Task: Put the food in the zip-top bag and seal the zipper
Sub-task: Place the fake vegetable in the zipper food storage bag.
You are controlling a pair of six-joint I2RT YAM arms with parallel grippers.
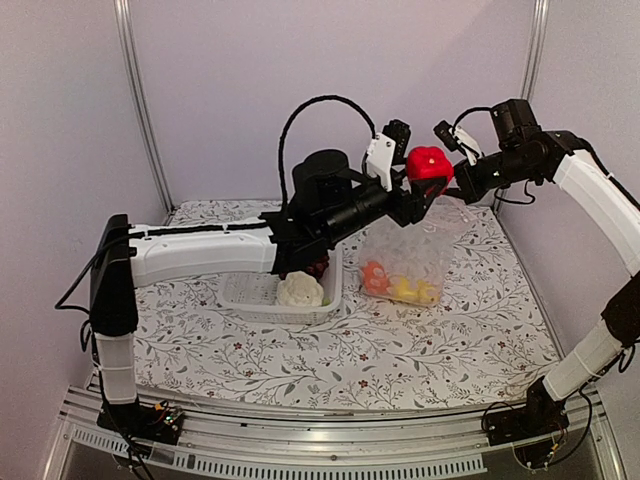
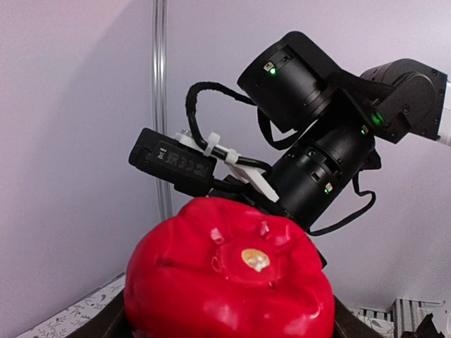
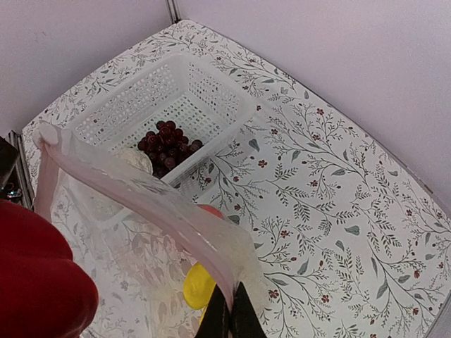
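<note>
My left gripper [image 1: 428,180] is shut on a red toy pepper [image 1: 428,163] and holds it above the mouth of the clear zip-top bag [image 1: 410,250]. The pepper fills the lower middle of the left wrist view [image 2: 229,278]. My right gripper [image 3: 231,317] is shut on the bag's pinkish zipper strip [image 3: 134,190] and holds the bag [image 3: 127,260] up and open. Orange and yellow pieces [image 1: 400,285] lie inside the bag; a yellow piece [image 3: 197,285] shows through it. White cauliflower [image 1: 300,290] and dark purple grapes [image 3: 165,144] sit in the white basket [image 3: 211,88].
The white slotted basket [image 1: 250,295] stands left of the bag on the floral cloth [image 1: 330,370]. Metal frame posts rise at the back corners. The right arm [image 2: 317,113] is close in front of the left wrist camera.
</note>
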